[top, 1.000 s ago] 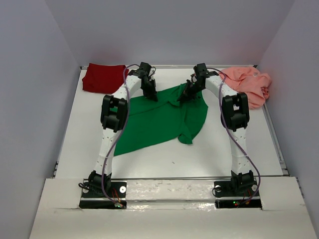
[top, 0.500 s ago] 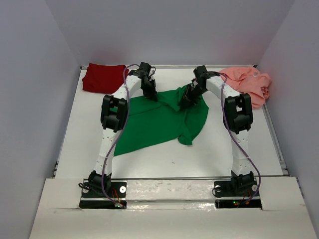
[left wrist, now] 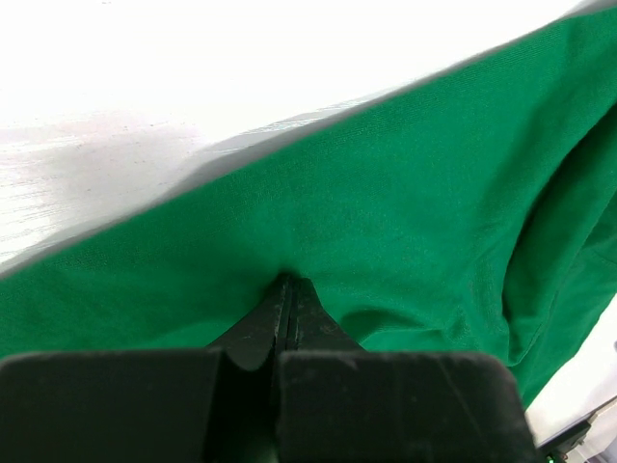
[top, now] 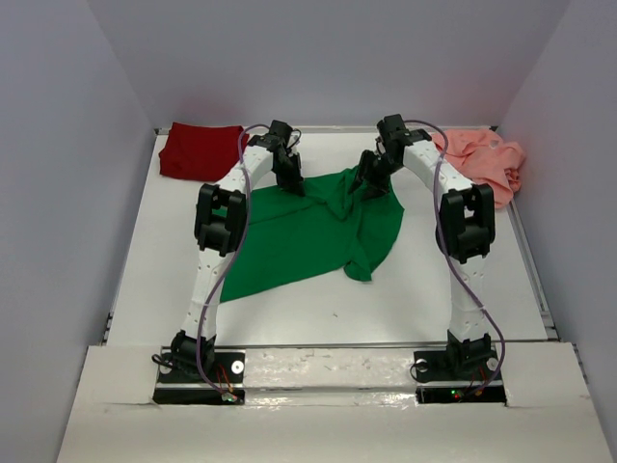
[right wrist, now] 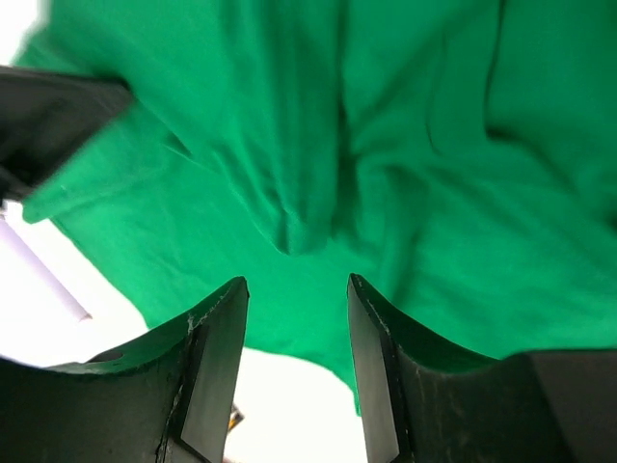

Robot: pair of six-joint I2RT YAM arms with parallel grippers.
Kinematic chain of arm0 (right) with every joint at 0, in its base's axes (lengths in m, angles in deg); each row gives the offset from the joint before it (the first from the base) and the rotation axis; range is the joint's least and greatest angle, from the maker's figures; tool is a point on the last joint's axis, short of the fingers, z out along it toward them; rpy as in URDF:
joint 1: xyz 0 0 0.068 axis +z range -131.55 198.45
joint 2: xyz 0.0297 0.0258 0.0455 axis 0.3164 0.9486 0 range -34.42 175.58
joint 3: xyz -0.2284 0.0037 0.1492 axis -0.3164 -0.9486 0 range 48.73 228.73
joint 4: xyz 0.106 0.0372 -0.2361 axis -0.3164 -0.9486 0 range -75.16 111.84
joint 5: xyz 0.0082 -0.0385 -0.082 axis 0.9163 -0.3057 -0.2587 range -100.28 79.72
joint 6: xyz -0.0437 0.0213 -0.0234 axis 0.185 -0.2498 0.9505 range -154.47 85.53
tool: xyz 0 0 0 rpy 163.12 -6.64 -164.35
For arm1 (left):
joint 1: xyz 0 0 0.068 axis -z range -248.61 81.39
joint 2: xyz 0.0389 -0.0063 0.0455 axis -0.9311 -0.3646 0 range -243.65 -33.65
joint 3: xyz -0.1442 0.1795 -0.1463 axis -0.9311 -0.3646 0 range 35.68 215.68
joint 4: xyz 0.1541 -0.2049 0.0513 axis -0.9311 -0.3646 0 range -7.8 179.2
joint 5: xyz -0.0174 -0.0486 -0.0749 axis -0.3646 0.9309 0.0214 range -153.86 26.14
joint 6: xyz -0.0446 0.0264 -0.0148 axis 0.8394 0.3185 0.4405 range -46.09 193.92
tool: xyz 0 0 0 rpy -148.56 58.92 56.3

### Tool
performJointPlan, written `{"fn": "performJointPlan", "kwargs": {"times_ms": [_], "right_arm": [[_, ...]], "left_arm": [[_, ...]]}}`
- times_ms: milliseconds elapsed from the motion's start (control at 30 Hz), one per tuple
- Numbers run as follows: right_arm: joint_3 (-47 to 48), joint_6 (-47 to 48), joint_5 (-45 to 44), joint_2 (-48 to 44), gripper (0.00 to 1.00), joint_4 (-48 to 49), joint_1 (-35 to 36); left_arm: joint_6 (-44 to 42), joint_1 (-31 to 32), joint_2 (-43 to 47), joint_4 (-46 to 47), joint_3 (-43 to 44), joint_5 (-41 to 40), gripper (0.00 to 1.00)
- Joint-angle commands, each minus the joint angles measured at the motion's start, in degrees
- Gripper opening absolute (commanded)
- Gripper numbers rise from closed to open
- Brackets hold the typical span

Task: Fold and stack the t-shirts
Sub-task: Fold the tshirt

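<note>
Cloth like this green t-shirt [top: 308, 236] looks light and floppy, so it'll likely sag and bunch wherever it isn't held. It lies half spread mid-table, rumpled on its right side. The left gripper [left wrist: 287, 289] is pinched tight on the shirt's far edge. The right gripper [right wrist: 294, 289] hangs over the wrinkles, fingers apart, holding nothing. Best grab is probably a hem or shoulder corner, not the middle. The red t-shirt [top: 198, 149] sits far left and the pink t-shirt [top: 482, 164] far right, so the table [top: 337, 313] offers room on the near side.
</note>
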Motion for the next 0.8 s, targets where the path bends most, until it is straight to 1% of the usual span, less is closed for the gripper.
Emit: {"fn": "performJointPlan", "kwargs": {"times_ms": [0,100,167,300,400,767], "right_arm": [[6.13,5.27,-4.52,-2.68,0.51,4.97,0.51],[7.38,7.47,-4.88,-0.39,0.48,7.87,0.51],[6.33,8.61,-5.14,0.14,0.45,12.07,0.51],[3.43,10.29,-6.81,1.02,0.42,17.19,0.51],[2.20,11.17,-6.99,1.81,0.44,20.09,0.51],[6.85,11.61,-6.28,7.70,0.38,21.06,0.51]], "left_arm": [[-2.99,-1.25,-2.03,-6.23,-0.80,-5.44,0.00],[-3.08,-1.34,-1.77,-6.32,-0.89,-5.44,0.00],[-3.08,-1.34,-1.68,-6.32,-0.89,-5.53,0.00],[-2.99,-1.34,-1.59,-6.41,-1.07,-5.61,0.00],[-2.99,-1.34,-1.33,-6.23,-1.68,-5.79,0.00],[-2.99,-1.34,-1.06,-6.49,-1.94,-5.97,0.00]]}}
